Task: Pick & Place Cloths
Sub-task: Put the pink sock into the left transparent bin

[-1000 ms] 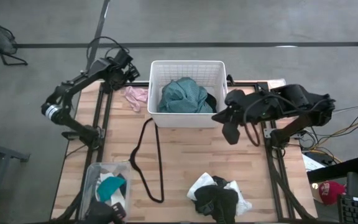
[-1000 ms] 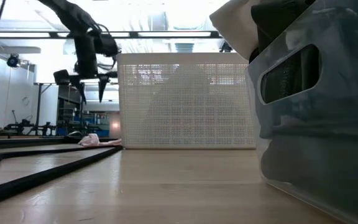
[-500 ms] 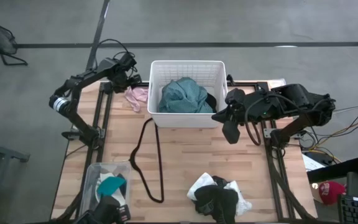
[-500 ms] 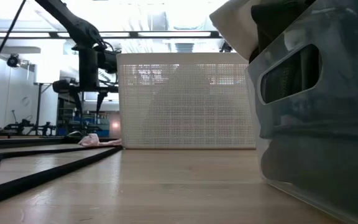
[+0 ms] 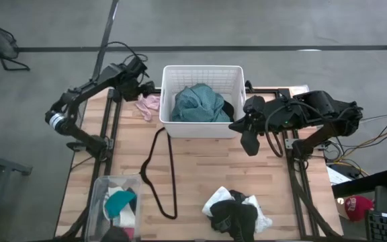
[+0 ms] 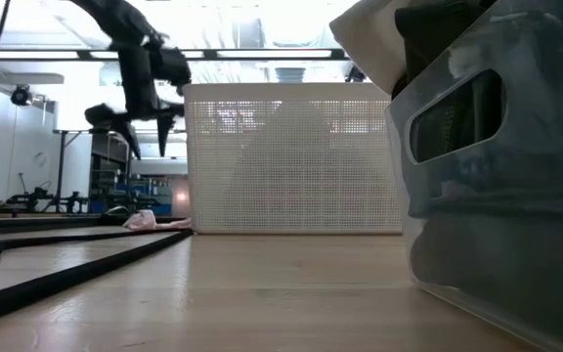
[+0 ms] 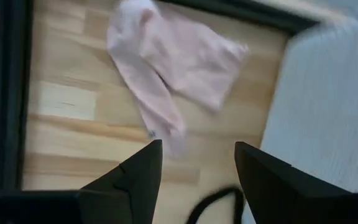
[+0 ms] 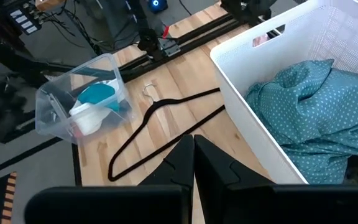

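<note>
Even, soft overhead light fills the high view, with faint shadows under the arms and no glare on the tabletop (image 5: 200, 158). In the low view, ceiling lights at the upper edge blow out to white; the clear bin (image 6: 497, 166) at right looms blurred, and the left hand (image 6: 145, 137) is motion-smeared. The left wrist view is soft throughout, the pink cloth (image 7: 173, 62) smeared. The right wrist view is sharp.

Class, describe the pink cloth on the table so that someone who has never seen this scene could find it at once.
Start at the white slotted basket at the table's far edge, which holds a teal dotted garment. Just outside its wall, on the left arm's side, under the open left gripper, lies the pink cloth. It is the only pale pink piece, lying alone on bare wood.
</note>
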Motion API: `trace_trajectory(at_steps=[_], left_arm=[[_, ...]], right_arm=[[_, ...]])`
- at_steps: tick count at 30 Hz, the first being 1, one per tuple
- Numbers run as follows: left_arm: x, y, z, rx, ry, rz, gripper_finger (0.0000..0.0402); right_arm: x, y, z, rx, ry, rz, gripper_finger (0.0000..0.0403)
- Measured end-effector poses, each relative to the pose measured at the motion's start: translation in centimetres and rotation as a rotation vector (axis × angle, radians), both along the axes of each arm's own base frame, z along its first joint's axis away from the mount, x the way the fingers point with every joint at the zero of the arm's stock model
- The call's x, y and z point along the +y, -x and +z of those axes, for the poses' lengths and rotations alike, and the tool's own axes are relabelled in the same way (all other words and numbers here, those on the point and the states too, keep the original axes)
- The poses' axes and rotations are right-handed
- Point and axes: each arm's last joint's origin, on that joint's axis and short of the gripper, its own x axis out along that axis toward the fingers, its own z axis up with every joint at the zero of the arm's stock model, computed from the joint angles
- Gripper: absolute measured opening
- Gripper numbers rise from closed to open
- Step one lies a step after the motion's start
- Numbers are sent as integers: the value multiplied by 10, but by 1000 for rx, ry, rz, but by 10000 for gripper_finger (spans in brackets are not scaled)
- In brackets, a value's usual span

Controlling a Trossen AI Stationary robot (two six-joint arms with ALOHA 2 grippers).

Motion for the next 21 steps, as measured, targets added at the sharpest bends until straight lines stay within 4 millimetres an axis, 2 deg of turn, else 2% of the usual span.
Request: trace_trajectory(at_steps=[5,11,14,21], left_arm=[[-36,-11,14,158,-90,-294,206],[-73,-35,11,319,-132,-535,206],[-83,-47,1,373,-166,-501,206],[-80,-53,-34,309,-70,-151,206]], right_arm=[[0,0,0,7,41,30,8],[0,0,0,12,65,48,8],[0,0,0,14,70,56,8],[1,0,0,19,50,86,8]])
